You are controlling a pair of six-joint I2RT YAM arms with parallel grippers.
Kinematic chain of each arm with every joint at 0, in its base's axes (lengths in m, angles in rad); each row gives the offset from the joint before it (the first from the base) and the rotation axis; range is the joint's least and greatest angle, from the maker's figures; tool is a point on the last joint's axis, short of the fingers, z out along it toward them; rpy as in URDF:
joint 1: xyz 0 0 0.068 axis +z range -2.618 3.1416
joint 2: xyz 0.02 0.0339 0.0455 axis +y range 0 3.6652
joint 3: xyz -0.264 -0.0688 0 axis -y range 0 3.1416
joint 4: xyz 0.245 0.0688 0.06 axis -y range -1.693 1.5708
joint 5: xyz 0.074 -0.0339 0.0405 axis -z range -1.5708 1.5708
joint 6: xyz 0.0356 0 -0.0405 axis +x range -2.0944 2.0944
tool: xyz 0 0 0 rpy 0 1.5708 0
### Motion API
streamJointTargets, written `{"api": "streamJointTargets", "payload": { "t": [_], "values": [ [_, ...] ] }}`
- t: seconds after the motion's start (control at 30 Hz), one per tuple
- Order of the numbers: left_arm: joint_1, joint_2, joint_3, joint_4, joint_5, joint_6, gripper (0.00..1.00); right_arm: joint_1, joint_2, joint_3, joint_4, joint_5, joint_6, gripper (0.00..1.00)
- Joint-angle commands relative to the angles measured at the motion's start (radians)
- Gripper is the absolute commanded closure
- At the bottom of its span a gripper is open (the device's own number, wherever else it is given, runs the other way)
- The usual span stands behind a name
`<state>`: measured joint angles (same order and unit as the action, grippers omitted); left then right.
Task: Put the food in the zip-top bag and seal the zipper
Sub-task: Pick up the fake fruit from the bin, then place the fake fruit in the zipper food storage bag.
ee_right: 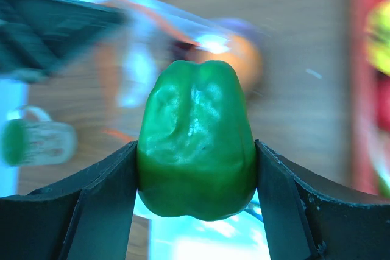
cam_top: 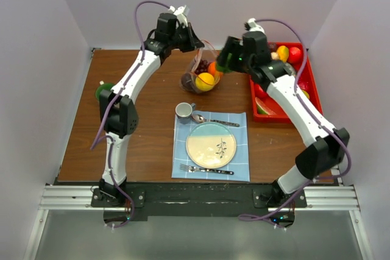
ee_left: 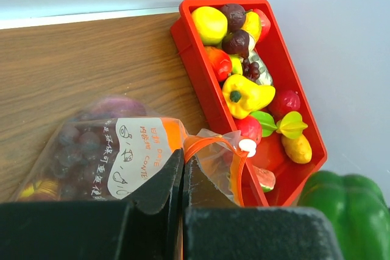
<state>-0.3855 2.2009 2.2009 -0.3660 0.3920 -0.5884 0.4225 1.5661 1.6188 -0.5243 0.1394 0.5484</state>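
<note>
The clear zip-top bag [cam_top: 200,75] stands at the back middle of the table with purple grapes, an orange and a yellow fruit [cam_top: 205,81] inside. My left gripper [ee_left: 183,161] is shut on the bag's mouth edge by the orange-red zipper [ee_left: 210,142] and holds it up. My right gripper [ee_right: 195,178] is shut on a green pepper [ee_right: 196,150] and holds it just right of the bag's mouth; the pepper also shows in the top view [cam_top: 223,62] and in the left wrist view [ee_left: 347,211]. The bag [ee_right: 152,53] lies blurred behind the pepper.
A red tray [cam_top: 309,83] with several toy fruits stands at the back right. A blue placemat [cam_top: 239,150] holds a plate [cam_top: 211,145], a spoon, a fork and a cup [cam_top: 184,111]. A green item [cam_top: 101,91] lies at the table's left edge.
</note>
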Motion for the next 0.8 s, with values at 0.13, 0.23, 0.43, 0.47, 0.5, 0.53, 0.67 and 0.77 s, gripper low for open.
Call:
{"api": "streamJointTargets", "payload": {
  "t": [0.13, 0.23, 0.43, 0.47, 0.5, 0.53, 0.67, 0.77],
  "values": [
    [0.019, -0.003, 0.023, 0.055, 0.038, -0.036, 1.00, 0.084, 0.245, 0.214, 0.099, 0.005, 0.038, 0.57],
    [0.026, -0.009, 0.029, 0.045, 0.033, -0.033, 1.00, 0.084, 0.296, 0.222, 0.127, 0.037, 0.039, 0.56],
    [0.037, -0.018, 0.034, 0.035, 0.034, -0.030, 1.00, 0.082, 0.400, 0.343, 0.101, 0.025, 0.022, 0.29],
    [0.039, -0.020, 0.034, 0.035, 0.034, -0.028, 1.00, 0.082, 0.405, 0.351, 0.099, 0.017, 0.018, 0.25],
    [0.039, -0.020, 0.034, 0.035, 0.034, -0.028, 1.00, 0.082, 0.402, 0.354, 0.101, 0.011, 0.009, 0.23],
    [0.040, -0.020, 0.034, 0.035, 0.036, -0.027, 1.00, 0.084, 0.394, 0.354, 0.096, 0.008, 0.004, 0.19],
    [0.043, -0.018, 0.033, 0.038, 0.041, -0.027, 1.00, 0.084, 0.384, 0.377, 0.061, 0.025, -0.042, 0.12],
    [0.050, -0.015, 0.030, 0.045, 0.048, -0.033, 1.00, 0.084, 0.374, 0.404, 0.020, 0.037, -0.060, 0.10]
  ]
}}
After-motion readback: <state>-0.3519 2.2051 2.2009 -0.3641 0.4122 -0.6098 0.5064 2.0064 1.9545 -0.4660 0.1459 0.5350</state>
